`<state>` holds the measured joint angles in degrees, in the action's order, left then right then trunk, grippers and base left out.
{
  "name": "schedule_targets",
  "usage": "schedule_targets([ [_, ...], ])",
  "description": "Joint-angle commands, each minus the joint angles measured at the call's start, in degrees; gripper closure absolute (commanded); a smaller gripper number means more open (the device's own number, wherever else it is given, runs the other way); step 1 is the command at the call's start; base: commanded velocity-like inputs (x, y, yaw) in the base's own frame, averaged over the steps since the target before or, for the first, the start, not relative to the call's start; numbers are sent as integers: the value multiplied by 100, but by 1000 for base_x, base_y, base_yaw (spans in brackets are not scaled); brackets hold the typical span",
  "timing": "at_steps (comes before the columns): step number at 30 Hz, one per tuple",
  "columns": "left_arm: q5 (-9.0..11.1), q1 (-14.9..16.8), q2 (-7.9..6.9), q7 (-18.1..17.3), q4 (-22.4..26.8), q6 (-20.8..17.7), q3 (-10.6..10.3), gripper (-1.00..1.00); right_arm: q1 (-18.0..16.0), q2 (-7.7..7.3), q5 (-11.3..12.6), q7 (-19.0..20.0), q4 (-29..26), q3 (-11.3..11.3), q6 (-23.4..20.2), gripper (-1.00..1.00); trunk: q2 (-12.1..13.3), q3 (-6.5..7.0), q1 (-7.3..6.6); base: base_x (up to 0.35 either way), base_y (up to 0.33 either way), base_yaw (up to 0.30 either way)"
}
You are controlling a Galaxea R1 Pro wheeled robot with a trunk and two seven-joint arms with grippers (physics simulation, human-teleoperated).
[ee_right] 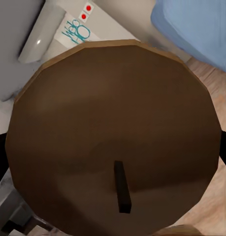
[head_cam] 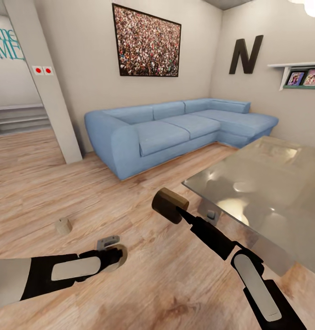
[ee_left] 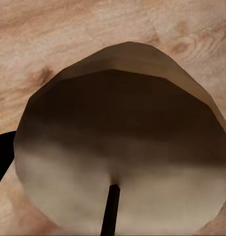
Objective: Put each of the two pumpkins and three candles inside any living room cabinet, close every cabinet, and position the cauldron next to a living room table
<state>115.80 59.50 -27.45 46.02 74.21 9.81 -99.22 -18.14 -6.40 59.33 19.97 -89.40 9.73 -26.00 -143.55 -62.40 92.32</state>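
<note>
We are holding one candle (head_cam: 170,205) in the right gripper (head_cam: 178,211), raised above the wood floor (head_cam: 143,275) just in front of the table's (head_cam: 267,183) near corner. The right jaws are clenched on that candle. In the right wrist view its round dark face (ee_right: 113,137) is sitting directly against the camera, with a short black wick (ee_right: 122,187) showing on it and dark finger edges at both sides.

We are holding a second candle (head_cam: 117,255) in the left gripper (head_cam: 112,255), low over the floor at the lower left of the head view. The left jaws are grasping it. In the left wrist view its tan face (ee_left: 117,147) and wick (ee_left: 110,209) are sitting close to the lens, with floor boards (ee_left: 53,39) beyond.

A third candle (head_cam: 63,226) is lying on the floor, apart from both grippers, to the left of the left gripper and farther from us.

The table is standing at the right, its glossy top reflecting the room. The blue sofa (head_cam: 176,128) is standing beyond it against the wall, under a framed picture (head_cam: 146,42). A letter N (head_cam: 244,55) and a shelf (head_cam: 297,73) are hanging on the right wall.
</note>
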Motion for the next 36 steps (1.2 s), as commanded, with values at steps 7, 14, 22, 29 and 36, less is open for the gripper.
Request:
schedule_targets([
  [7, 52, 9, -266, -33, 144, 465, -543, 100, -5, 161, -350, -499, 170, 32, 59, 100, 7, 150, -19, -35, 0, 0],
  [14, 65, 9, -396, -33, 210, 510, -662, 100, -5, 586, -1313, -556, 531, 52, 480, 100, 17, 305, -37, -282, 0, 0],
  [22, 64, 9, -447, 11, 309, 524, -814, 100, -5, 996, -2403, -553, 864, 64, 830, 100, 27, 482, -58, -339, 0, 0],
  [29, 63, 9, -436, -4, 313, 685, -1050, 100, -5, 1024, -2537, -558, 1190, 56, 1053, 100, 198, 620, -156, -343, 0, 0],
  [36, 81, 6, -345, -14, 313, 1358, -1737, 100, -2, 1023, -2569, -564, 2059, 68, 1882, 100, 479, 746, -310, -343, 0, 0],
])
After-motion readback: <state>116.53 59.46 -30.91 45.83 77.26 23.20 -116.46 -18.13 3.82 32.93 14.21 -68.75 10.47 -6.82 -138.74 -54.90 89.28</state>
